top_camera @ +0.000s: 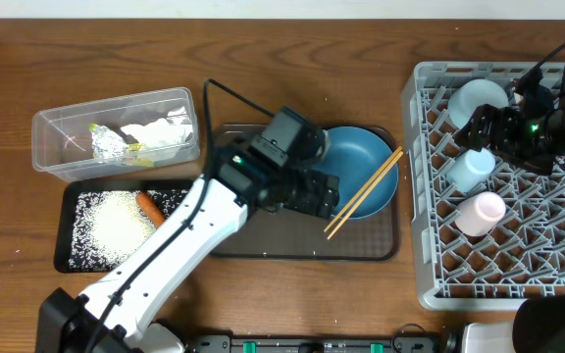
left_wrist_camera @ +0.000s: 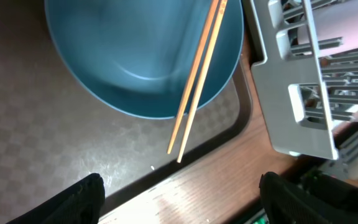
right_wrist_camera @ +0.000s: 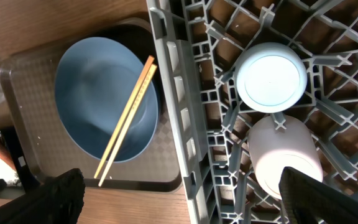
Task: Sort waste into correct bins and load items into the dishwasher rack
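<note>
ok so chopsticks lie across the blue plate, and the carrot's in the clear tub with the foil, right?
No. The carrot lies in the black tray with the rice, as overhead shows. The chopsticks do cross the blue plate; the foil is in the clear tub.

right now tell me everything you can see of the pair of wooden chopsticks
The pair of wooden chopsticks is two slim, pale wooden sticks, close together, nearly parallel. They lie diagonally across the large round blue plate, upper ends toward the grey plastic rack, lower tips out over the dark brown serving tray. Nothing grips them.
</note>
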`<state>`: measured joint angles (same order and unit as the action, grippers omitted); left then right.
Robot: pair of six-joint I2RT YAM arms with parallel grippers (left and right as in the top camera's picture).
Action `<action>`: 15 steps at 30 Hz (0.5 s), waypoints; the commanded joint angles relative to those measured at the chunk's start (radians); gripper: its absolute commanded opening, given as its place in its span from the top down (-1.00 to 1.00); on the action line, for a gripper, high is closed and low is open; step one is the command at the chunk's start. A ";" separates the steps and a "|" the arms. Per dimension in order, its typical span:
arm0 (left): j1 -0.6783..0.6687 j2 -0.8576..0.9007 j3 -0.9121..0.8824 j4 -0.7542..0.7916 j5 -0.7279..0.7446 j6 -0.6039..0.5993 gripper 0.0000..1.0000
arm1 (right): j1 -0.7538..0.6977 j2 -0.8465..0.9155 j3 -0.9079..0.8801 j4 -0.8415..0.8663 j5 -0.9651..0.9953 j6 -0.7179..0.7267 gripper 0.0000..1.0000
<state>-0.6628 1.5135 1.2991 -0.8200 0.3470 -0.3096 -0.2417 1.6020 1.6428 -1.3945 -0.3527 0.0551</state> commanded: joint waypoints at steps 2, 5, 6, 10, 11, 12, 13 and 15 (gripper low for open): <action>-0.051 0.023 -0.005 0.043 -0.097 -0.008 -0.65 | 0.026 -0.006 0.019 -0.001 -0.018 -0.019 -0.98; -0.085 0.050 -0.005 0.108 -0.148 0.003 -0.64 | 0.026 -0.006 0.019 -0.001 -0.018 -0.019 -0.98; -0.093 0.062 -0.005 0.126 -0.179 0.003 -0.64 | 0.026 -0.006 0.019 -0.001 -0.018 -0.019 -0.98; -0.109 0.121 -0.005 0.195 -0.262 0.003 -0.47 | 0.026 -0.006 0.019 -0.001 -0.018 -0.019 -0.99; -0.109 0.136 -0.005 0.211 -0.261 0.002 -0.46 | 0.026 -0.006 0.019 -0.001 -0.018 -0.019 -0.98; -0.109 0.159 -0.005 0.232 -0.262 0.002 -0.46 | 0.026 -0.006 0.019 -0.001 -0.018 -0.019 -0.98; -0.109 0.181 -0.005 0.253 -0.262 0.002 -0.46 | 0.026 -0.006 0.019 -0.001 -0.018 -0.019 -0.99; -0.109 0.222 -0.005 0.286 -0.262 0.003 -0.46 | 0.026 -0.006 0.019 -0.001 -0.018 -0.019 -0.99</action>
<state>-0.7727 1.6833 1.2991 -0.5568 0.1287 -0.3134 -0.2417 1.6020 1.6428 -1.3945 -0.3599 0.0551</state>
